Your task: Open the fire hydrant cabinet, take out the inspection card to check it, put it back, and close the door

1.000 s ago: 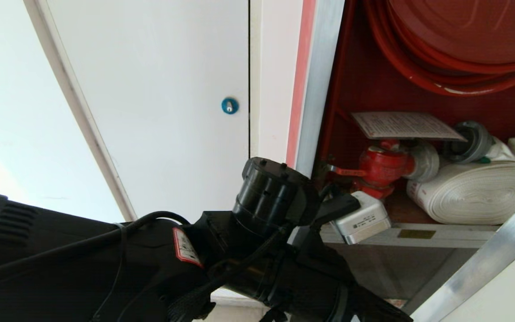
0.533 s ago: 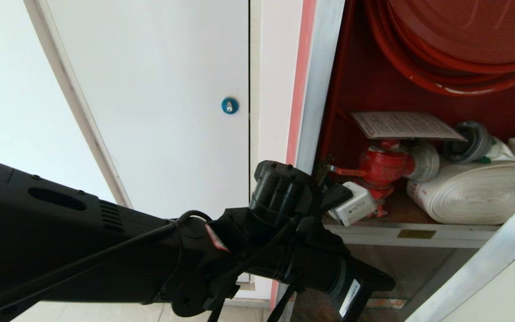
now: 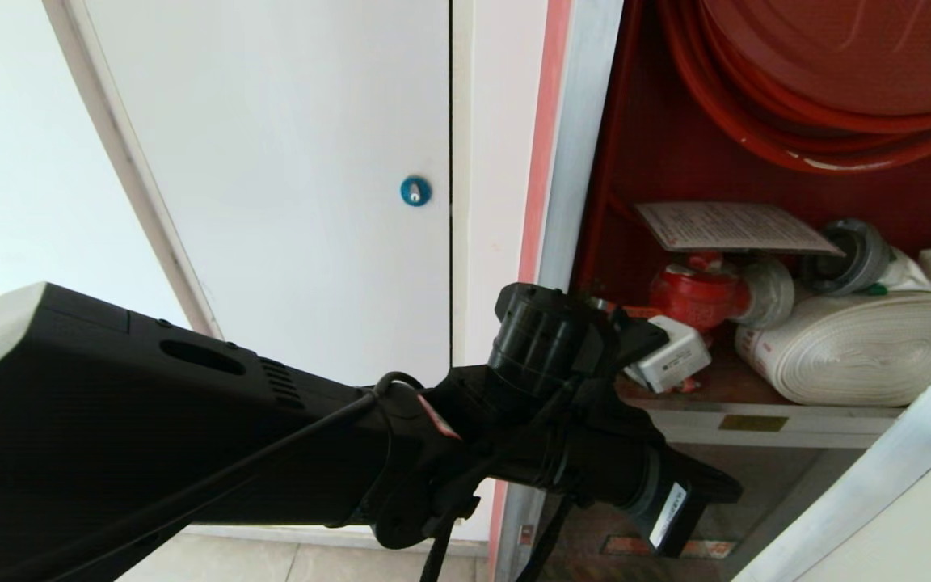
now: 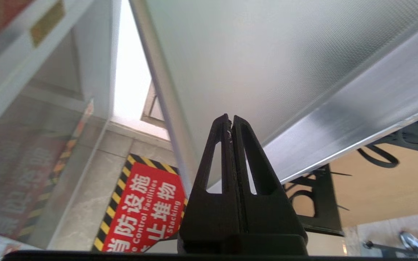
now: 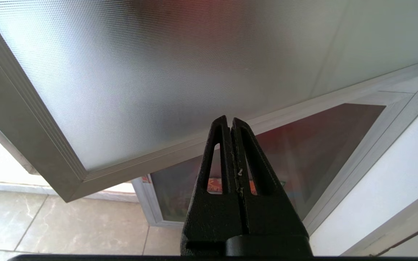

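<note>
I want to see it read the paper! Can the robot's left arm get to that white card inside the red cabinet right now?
Probably yes. The door is swung open and the inspection card lies in plain sight on the red valve, nothing covering it. But the left gripper is shut and low, so it must rise and open first.

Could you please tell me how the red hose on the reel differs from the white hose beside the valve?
The red hose is wound on a reel, hanging high; the white hose is a flat roll lying on the shelf. Both sit inside the fire hydrant cabinet.
</note>
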